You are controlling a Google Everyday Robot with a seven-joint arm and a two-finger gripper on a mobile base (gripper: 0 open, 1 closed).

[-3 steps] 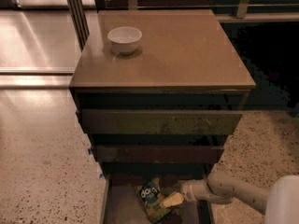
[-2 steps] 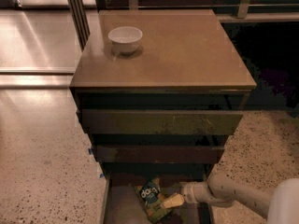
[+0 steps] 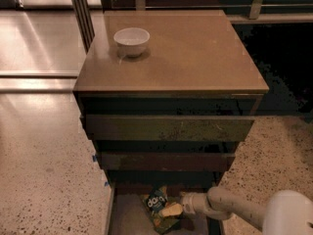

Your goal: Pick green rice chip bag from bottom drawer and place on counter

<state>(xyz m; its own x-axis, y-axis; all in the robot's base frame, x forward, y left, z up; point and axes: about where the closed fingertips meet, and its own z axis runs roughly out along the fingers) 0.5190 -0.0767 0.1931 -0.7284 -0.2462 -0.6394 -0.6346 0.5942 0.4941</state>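
Reaching into the bottom drawer [image 3: 126, 218] from the right, the pincer [image 3: 172, 210] sat against the green rice chip bag [image 3: 157, 203], though whether it was open, closed or gripping could not be told. That bag lay crumpled on the drawer floor, dark blue patch facing up, with the pale arm [image 3: 234, 210] trailing off to the lower right. Two narrower drawers [image 3: 168, 128] sat above, under the brown bench [image 3: 195, 53], where a white bowl [image 3: 131, 41] stood near the back left corner.
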